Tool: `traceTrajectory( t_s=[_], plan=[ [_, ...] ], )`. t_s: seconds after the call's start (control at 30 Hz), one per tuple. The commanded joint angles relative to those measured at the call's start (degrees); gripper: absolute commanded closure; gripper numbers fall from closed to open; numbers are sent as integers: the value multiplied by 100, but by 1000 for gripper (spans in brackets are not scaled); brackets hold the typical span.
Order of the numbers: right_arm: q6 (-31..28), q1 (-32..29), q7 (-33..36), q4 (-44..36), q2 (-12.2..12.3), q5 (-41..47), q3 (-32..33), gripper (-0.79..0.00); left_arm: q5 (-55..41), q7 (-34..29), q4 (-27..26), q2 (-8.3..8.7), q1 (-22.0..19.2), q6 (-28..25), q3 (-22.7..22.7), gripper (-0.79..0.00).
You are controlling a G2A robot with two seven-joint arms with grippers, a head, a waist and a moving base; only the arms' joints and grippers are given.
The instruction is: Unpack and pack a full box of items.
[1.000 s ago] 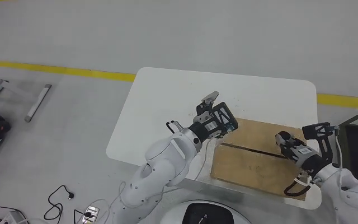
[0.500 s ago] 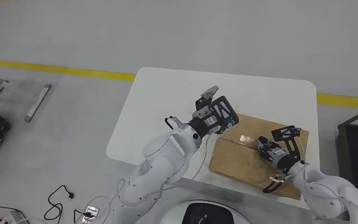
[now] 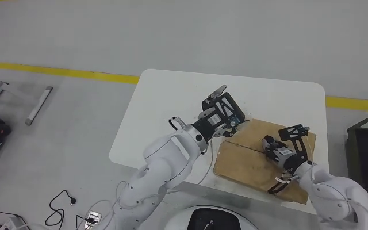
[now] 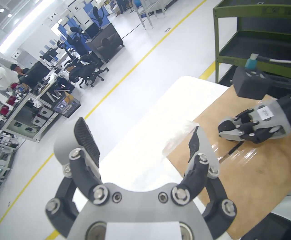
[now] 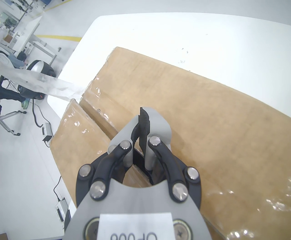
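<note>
The cardboard box point(image 3: 256, 172) lies shut on the white table point(image 3: 172, 115). The right gripper point(image 5: 142, 118), fingers pressed together, rests at the box's taped seam point(image 5: 102, 122) — which runs lengthwise toward the spread-open left gripper point(image 4: 138, 129) at the box's end, beside 1 loose tape strip point(image 5: 41, 83).

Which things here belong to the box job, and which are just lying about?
Job: cardboard box, loose tape strip, left gripper, right gripper, table.
Lying about: green rack, floor pole, power adapter.
</note>
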Motion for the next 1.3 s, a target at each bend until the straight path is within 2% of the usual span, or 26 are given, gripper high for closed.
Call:
traceTrajectory(
  t_s=[0.0, 0.37, 0.43, 0.5, 0.63, 0.8, 0.93, 1.1, 1.27],
  plan=[
    [121, -69, -75, -128, 11, 114, 158, 0, -55, 14, 41, -31, -154, 74, 199, -785],
    [440, -641, -96, -935, 156, 522, 1606, 0, -761, -127, 668, -178, -774, 63, 885, -785],
    [428, -738, -42, -1030, 183, 586, 1868, -31, -788, -141, 666, -191, -827, 26, 955, -785],
    [395, -818, 6, -1097, 200, 690, 2035, -49, -1269, -210, 683, -208, -773, 35, 936, -785],
    [322, -905, 35, -1123, 220, 764, 2119, -43, -2284, -710, 618, -183, -672, 115, 393, -785],
    [311, -899, 37, -1114, 221, 802, 1940, -28, -3398, -1479, 425, -83, -339, 209, -615, -785],
    [283, -806, 32, -1067, 223, 786, 1797, -9, -4283, -1969, 239, -14, 5, 507, -1367, -785],
    [224, -674, 45, -979, 229, 787, 1666, 0, -5466, -2318, 94, 40, 376, 1021, -2073, -785],
    [181, -603, 59, -912, 238, 777, 1571, 0, -6439, -2371, 104, 73, 673, 1458, -2499, -785]
  ],
)
